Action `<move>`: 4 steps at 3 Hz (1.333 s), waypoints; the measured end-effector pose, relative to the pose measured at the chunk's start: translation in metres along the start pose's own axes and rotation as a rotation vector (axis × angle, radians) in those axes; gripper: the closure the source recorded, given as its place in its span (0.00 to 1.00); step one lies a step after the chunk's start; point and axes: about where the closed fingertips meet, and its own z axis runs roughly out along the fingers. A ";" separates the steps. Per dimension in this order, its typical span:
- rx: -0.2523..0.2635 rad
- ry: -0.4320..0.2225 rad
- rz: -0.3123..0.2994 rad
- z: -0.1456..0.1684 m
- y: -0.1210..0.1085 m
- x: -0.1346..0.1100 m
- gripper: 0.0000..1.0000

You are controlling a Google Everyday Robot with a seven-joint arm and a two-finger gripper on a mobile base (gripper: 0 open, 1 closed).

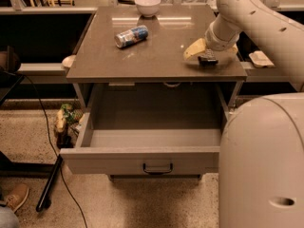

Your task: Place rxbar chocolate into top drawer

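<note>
The top drawer (142, 158) stands pulled open below the table top, its inside bare, with a small dark handle (157, 167) on the front panel. My gripper (201, 54) is down at the right side of the table top, right over a small dark flat bar, the rxbar chocolate (209, 60). The bar lies on the table surface and is partly hidden by the gripper. The gripper does not hold it yet.
A blue-and-white can (131, 36) lies on its side at the table's left middle. A white bowl (147, 5) stands at the back edge. My arm's large pale body (261, 160) fills the lower right. Cables and a dark stand sit on the floor at left.
</note>
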 end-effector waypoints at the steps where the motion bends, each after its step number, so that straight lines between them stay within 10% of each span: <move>1: 0.009 0.015 0.002 0.010 0.004 -0.003 0.18; 4: 0.007 0.024 0.003 0.002 0.006 -0.011 0.87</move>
